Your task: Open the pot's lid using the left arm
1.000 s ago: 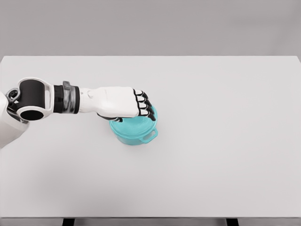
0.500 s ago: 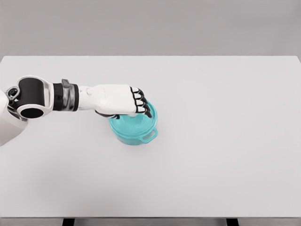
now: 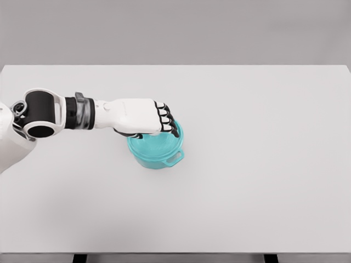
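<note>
Left hand [image 3: 143, 118], fingers curled down over the lid [image 3: 156, 143] of the teal pot [image 3: 159, 156], apparently grasping it; lift straight up so the pot stays put.

The left arm reaches in horizontally from the picture's left, wrist straight. Its hand [image 3: 143, 118] is palm-down, fingers [image 3: 166, 121] curled downward.

Left hand [image 3: 140, 116] over teal pot [image 3: 156, 151]
</note>
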Tool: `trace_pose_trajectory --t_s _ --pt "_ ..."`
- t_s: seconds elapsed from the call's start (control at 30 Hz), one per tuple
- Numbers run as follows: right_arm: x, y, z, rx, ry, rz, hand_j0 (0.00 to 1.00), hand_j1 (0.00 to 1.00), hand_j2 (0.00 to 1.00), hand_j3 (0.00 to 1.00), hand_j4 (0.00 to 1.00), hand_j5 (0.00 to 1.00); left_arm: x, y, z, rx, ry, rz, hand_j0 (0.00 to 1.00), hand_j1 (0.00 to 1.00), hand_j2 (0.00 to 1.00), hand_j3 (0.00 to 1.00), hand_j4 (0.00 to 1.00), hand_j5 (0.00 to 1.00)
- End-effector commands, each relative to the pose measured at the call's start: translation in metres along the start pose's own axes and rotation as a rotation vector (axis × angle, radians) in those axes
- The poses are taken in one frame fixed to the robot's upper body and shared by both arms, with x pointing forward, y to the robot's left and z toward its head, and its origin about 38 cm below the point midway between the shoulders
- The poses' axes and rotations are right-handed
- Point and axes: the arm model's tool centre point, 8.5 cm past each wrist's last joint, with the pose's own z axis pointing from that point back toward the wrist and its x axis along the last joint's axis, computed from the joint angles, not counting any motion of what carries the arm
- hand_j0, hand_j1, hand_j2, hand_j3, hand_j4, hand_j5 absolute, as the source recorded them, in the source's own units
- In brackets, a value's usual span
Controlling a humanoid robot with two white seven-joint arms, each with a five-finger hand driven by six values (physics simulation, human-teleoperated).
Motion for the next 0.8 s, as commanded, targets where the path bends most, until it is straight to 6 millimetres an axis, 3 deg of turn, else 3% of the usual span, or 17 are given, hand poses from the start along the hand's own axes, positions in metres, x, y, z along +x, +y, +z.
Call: trace_pose_trajectory --t_s 0.0,0.77 --pt "-0.0001 0.0000 0.0000 0.000 0.000 0.000 1.00 1.00 1.00 1.00 1.00 1.00 -0.0002 0.0002 0.0002 0.003 0.001 0.004 0.81 0.81 0.81 0.81 0.81 0.81" --pt "-0.0001 0.0000 0.0000 0.000 0.000 0.000 1.00 1.00 1.00 1.00 1.00 1.00 0.0000 -0.0024 0.0001 -0.006 0.005 0.001 0.73 0.73 0.73 0.73 0.73 0.73"
